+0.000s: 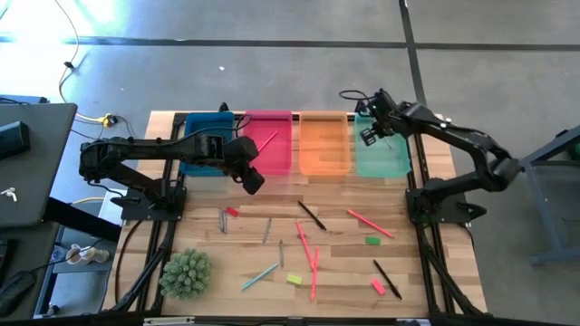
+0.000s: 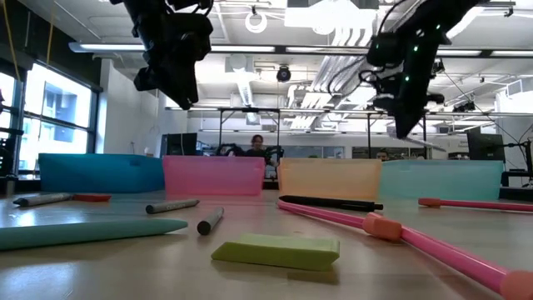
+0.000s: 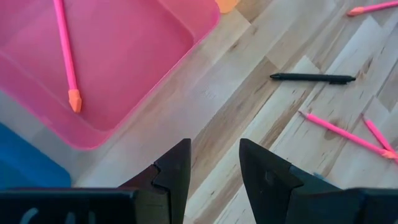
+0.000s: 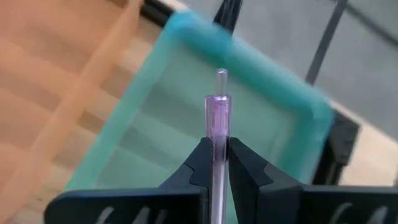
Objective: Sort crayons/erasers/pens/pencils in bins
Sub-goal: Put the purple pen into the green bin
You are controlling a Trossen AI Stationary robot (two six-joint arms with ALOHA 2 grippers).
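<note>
The right gripper is hanging over the teal-green translucent plastic bin at the two o'clock part of the wooden table, its fingers pinching a thin translucent pink-capped pen that is pointing out past the fingertips. The left gripper is hovering near eleven o'clock, just beside the front edge of the pink translucent bin, its fingers standing apart with nothing between them. A long pink-red stick with an orange tip is lying inside that pink bin. Short grey crayons, small flat erasers and long dark sticks are lying scattered from the table's centre towards six o'clock.
</note>
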